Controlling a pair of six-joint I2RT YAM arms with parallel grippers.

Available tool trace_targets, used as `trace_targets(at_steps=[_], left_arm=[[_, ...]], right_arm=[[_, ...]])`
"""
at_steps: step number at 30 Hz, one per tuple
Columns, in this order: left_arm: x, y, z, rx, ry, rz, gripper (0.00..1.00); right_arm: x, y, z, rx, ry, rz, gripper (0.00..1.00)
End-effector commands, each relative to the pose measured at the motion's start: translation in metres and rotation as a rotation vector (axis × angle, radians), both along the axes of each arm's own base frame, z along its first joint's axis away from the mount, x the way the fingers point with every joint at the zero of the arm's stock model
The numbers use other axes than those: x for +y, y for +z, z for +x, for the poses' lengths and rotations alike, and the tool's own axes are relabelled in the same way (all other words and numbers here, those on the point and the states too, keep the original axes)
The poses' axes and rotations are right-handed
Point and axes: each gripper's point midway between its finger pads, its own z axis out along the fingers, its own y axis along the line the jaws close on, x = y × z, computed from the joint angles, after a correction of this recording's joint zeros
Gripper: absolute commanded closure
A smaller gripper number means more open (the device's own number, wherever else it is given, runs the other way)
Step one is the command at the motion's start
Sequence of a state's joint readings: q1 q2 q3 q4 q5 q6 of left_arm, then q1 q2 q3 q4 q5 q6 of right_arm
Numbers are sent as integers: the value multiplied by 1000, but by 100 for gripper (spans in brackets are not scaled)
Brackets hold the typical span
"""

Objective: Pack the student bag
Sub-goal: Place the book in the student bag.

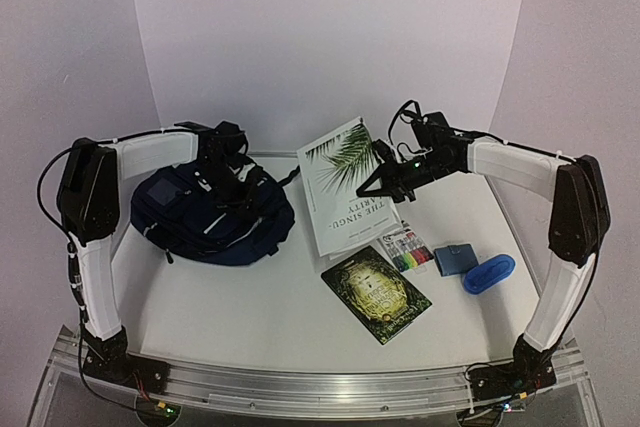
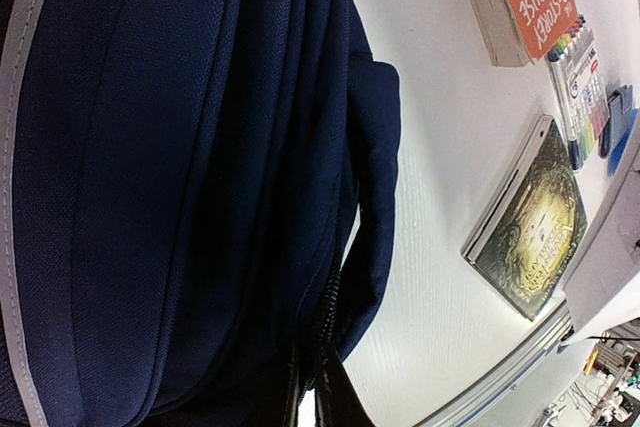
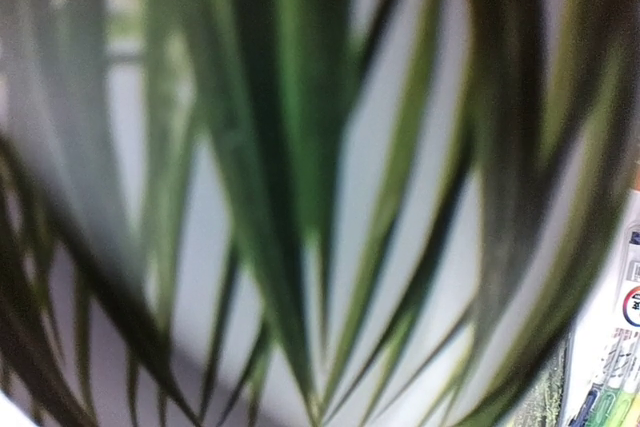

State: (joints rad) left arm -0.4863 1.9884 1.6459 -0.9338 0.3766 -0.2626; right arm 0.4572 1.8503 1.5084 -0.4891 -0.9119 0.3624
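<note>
Beside the student bag (image 1: 205, 222), palm-cover book (image 1: 335, 187).

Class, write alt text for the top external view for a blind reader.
On a table, a robot's left end effector is at a navy student bag and its right end effector over a palm-leaf book. A green book, markers and blue pouch lie nearer.

- Top view: high at the near edge, looking down over the whole surface (image 1: 250, 302).
- Left wrist: close against the student bag (image 2: 150, 187); shares the dark book (image 2: 535, 232) with the top view.
- Right wrist: very near the palm-leaf book (image 3: 320, 187), blurred.
</note>
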Motion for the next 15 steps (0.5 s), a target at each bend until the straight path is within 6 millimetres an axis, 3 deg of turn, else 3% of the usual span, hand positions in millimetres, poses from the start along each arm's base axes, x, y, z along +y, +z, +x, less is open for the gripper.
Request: trace_targets(at_steps=[1,6,11,15], left_arm=[[-9,10,14,-22,3,-60,92],[-6,11,19,-39,12,-46,100],[-1,8,13,-16,-8,-11,79],[5,-2,11,4,-18,40,76]], right_arm=[[5,9,-2,-44,37,29,100],[4,10,-2,-47,38,29,100],[5,10,-3,-46,40,31,100],[5,7,-2,-43,40,28,100]])
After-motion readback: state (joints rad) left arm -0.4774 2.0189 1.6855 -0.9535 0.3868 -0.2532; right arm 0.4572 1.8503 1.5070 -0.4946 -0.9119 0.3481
